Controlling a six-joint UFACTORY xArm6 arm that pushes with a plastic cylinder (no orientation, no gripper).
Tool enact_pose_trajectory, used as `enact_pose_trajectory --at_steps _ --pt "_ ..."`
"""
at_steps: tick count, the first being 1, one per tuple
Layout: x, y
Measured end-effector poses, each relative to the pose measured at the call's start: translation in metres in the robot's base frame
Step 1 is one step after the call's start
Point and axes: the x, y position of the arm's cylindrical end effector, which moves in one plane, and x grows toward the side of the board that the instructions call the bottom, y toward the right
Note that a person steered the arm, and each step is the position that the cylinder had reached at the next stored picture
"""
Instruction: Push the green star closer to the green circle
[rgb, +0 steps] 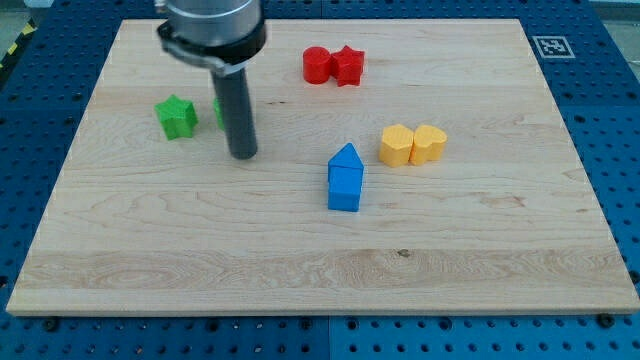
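My tip (243, 156) rests just right of the green star (176, 116); the green circle (218, 112) is mostly hidden behind the rod. There are no fingers. Next, I judge, circle to the star's left and push rightward.

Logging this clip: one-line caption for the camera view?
My tip sits right of the green star, hiding most of the green circle.

Red (333, 65), yellow (412, 144), blue blocks (345, 178) on wooden board (480, 240).

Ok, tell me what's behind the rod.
A sliver of green shows at the rod's left edge, likely the green circle; the rest is covered. My tip sits right of the green star.
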Motion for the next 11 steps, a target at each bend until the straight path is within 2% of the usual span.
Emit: enact_pose_trajectory --at_steps 1,2,4,6,7,8,9,10,11 --pt "0.028 -0.035" --pt "0.033 -0.062" --pt "0.038 -0.071" --pt "0.053 -0.119" --pt "0.046 -0.155" --pt "0.019 -0.166" --pt "-0.037 -0.167" --pt "-0.055 -0.164" --pt "-0.068 -0.125"
